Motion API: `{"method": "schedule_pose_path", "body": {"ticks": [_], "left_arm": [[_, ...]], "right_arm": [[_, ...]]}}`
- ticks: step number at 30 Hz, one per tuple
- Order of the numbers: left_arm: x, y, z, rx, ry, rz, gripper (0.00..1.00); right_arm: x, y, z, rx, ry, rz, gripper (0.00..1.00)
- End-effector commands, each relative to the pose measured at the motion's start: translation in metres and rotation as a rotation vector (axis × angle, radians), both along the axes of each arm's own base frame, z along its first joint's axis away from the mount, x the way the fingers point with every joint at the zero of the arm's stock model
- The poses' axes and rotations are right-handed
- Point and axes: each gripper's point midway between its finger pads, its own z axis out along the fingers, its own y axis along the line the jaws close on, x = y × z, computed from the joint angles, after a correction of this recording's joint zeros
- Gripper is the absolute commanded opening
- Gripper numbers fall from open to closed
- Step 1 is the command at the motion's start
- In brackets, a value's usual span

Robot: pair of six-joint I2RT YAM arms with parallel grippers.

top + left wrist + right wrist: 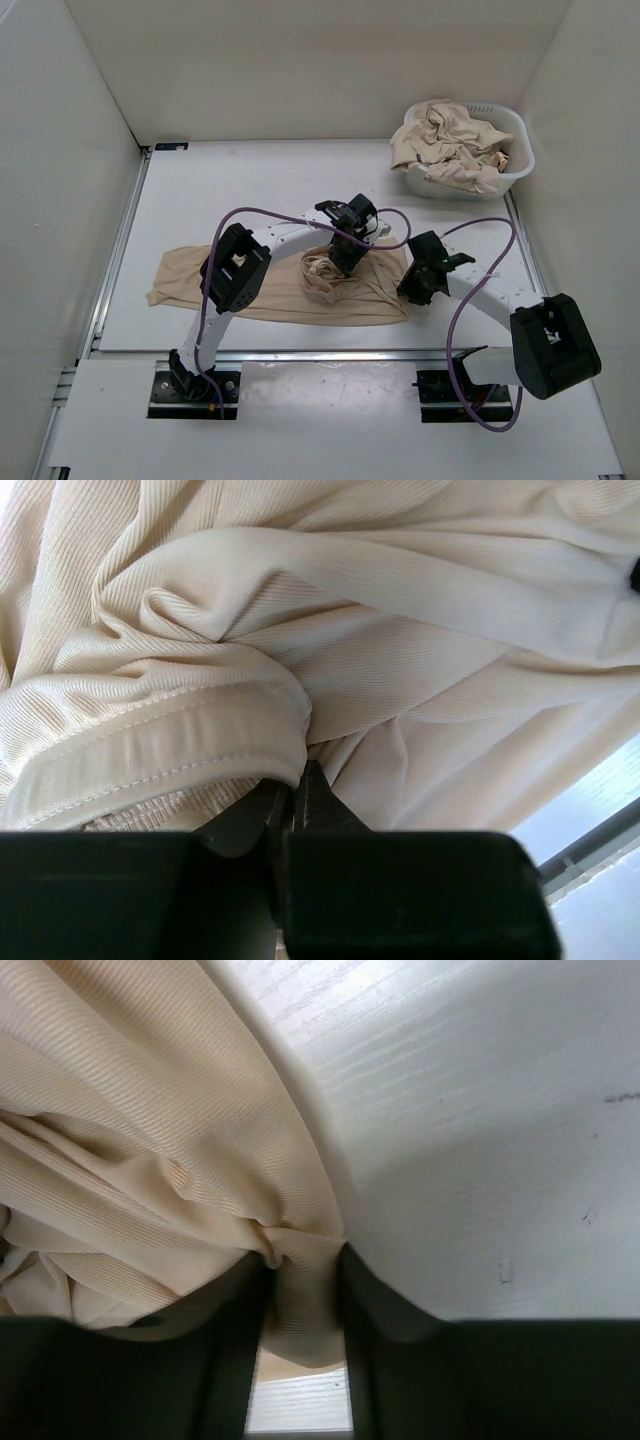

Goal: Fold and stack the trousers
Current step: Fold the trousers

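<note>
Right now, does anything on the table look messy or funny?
Yes. The trousers lie flat at one end, but their middle is scrunched into a lump where the left tool pinches them. The right tool is poised at their other end. Crumpled beige cloth also hangs over the basket rim.

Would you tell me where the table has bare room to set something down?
The widest bare tabletop lies between the spread trousers and the back wall, left of the basket. A thin strip runs along the left edge. The near centre, around both arms, is crowded.
</note>
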Motion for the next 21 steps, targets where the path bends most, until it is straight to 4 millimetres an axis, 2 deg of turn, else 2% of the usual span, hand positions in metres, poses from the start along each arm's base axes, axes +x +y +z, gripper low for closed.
{"method": "schedule_pose_path", "body": {"ticks": [1, 3, 4, 5, 6, 7, 9, 10, 13, 14, 17, 18, 20, 21], "left_arm": [[0.008, 0.002, 0.010, -0.004, -0.039, 0.012, 0.14], [0.008, 0.002, 0.025, -0.024, -0.056, 0.012, 0.14], [0.005, 0.006, 0.045, -0.046, -0.075, 0.012, 0.14], [0.005, 0.012, 0.054, -0.056, -0.084, 0.022, 0.14], [0.000, 0.018, 0.066, -0.064, -0.091, 0.022, 0.14], [-0.004, 0.024, 0.098, -0.125, -0.112, 0.025, 0.14], [-0.020, 0.037, 0.114, -0.158, -0.094, 0.018, 0.14], [-0.031, 0.045, 0.133, -0.183, -0.102, 0.012, 0.14], [-0.074, 0.069, 0.127, -0.174, 0.022, -0.021, 0.14], [-0.093, 0.082, 0.106, -0.133, 0.097, -0.025, 0.14], [-0.121, 0.105, 0.083, -0.091, 0.178, -0.028, 0.14], [-0.136, 0.118, 0.064, -0.055, 0.225, -0.024, 0.14], [-0.140, 0.134, 0.050, -0.046, 0.235, 0.004, 0.14], [-0.136, 0.133, 0.048, -0.066, 0.217, 0.011, 0.14]], "right_arm": [[-0.009, -0.002, -0.008, 0.006, 0.029, -0.022, 0.35], [-0.009, -0.009, -0.009, -0.005, 0.036, -0.026, 0.35], [-0.009, -0.010, -0.007, -0.012, 0.040, -0.015, 0.35], [-0.006, -0.013, -0.001, -0.014, 0.032, -0.016, 0.35], [-0.004, -0.013, 0.004, -0.015, 0.004, 0.014, 0.37], [-0.001, -0.012, 0.011, -0.013, -0.014, 0.027, 0.39], [0.002, -0.010, 0.020, -0.003, -0.039, 0.053, 0.40], [0.003, -0.010, 0.025, -0.004, -0.048, 0.063, 0.40], [-0.001, -0.003, 0.026, 0.032, -0.035, 0.079, 0.43], [-0.003, -0.002, 0.025, 0.040, -0.032, 0.083, 0.43], [-0.010, -0.002, 0.019, 0.050, -0.012, 0.090, 0.44], [-0.013, -0.003, 0.016, 0.047, -0.003, 0.090, 0.44], [-0.014, -0.001, 0.016, 0.058, -0.009, 0.093, 0.47], [-0.014, -0.001, 0.016, 0.058, -0.009, 0.093, 0.48]]}}
